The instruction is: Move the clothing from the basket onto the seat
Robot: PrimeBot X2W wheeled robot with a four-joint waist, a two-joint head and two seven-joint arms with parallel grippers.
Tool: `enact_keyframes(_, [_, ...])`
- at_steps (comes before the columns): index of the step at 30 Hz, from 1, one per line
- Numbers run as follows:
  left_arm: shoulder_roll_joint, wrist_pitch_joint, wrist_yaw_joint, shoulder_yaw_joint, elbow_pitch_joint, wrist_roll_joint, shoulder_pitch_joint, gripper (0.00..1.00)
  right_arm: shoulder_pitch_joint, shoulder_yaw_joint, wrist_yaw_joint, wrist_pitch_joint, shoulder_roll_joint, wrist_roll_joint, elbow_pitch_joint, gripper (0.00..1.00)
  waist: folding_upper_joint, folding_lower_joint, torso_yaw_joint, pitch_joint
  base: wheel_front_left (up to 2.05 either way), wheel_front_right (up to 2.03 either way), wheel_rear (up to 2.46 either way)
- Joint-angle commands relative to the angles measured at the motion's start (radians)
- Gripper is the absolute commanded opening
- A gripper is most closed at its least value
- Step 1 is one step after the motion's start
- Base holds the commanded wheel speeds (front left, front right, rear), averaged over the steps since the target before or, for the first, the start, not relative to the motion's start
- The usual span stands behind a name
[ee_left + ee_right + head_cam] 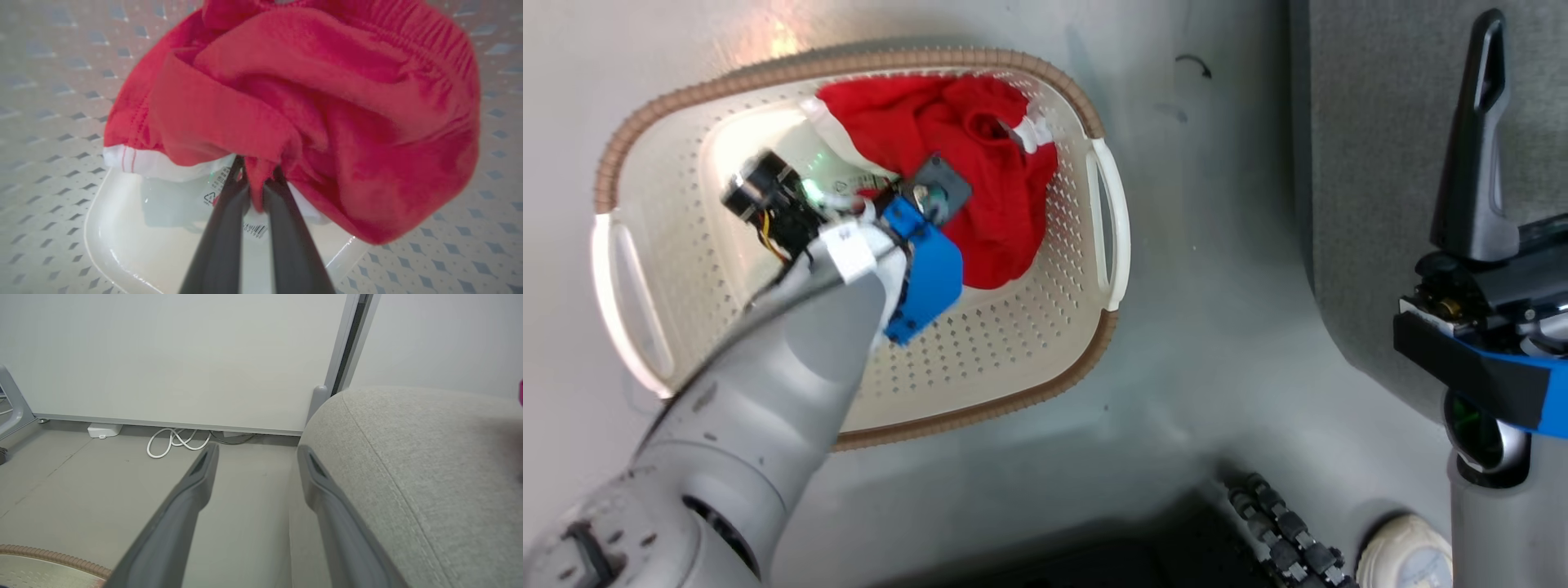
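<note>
The cream basket (980, 412) with its brown rim stands on the floor, holding the red clothing (988, 171) in its far half. My left arm reaches down into it. In the left wrist view my left gripper (256, 173) is shut on a fold of the red clothing (327, 94), whose white trim (139, 161) hangs over the perforated basket floor (49, 183). My right gripper (255, 457) is open and holds nothing, beside the rounded edge of the light-grey seat (408, 465). One of its fingers (1474, 147) stands over the seat (1372, 163) in the head view.
Grey floor separates the basket from the seat. A coiled white cable (175, 441) and a small white box (104, 429) lie by the wall. The basket's rim (49, 555) shows at the lower left. Parts of my base (1282, 531) sit at the bottom edge.
</note>
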Motion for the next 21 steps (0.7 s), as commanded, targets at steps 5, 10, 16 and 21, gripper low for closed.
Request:
enact_keyframes(5, [-0.016, -0.080, -0.010, -0.002, -0.002, -0.015, 0.080, 0.00, -0.012, -0.006, 0.000, 0.000, 0.001, 0.005, 0.033, 1.00, 0.0000, 0.0000, 0.025, -0.091, 0.00, 0.00, 0.00])
enact_keyframes(10, [-0.025, -0.147, -0.029, -0.001, -0.013, -0.034, 0.132, 0.00, 0.005, -0.011, 0.000, 0.000, 0.001, 0.003, 0.079, 1.00, 0.0000, 0.0000, 0.043, -0.183, 0.00, 0.00, 0.00])
enact_keyframes(16, [-0.028, -0.242, -0.054, 0.007, -0.016, -0.061, 0.200, 0.00, 0.039, -0.023, 0.000, 0.000, 0.001, -0.002, 0.122, 1.00, 0.0000, 0.0000, 0.069, -0.303, 0.00, 0.00, 0.00])
enact_keyframes(21, [-0.030, -0.275, -0.065, 0.012, -0.032, -0.084, 0.240, 0.00, 0.068, -0.028, 0.000, 0.000, 0.001, -0.007, 0.164, 1.00, 0.0000, 0.0000, 0.091, -0.398, 0.00, 0.00, 0.00])
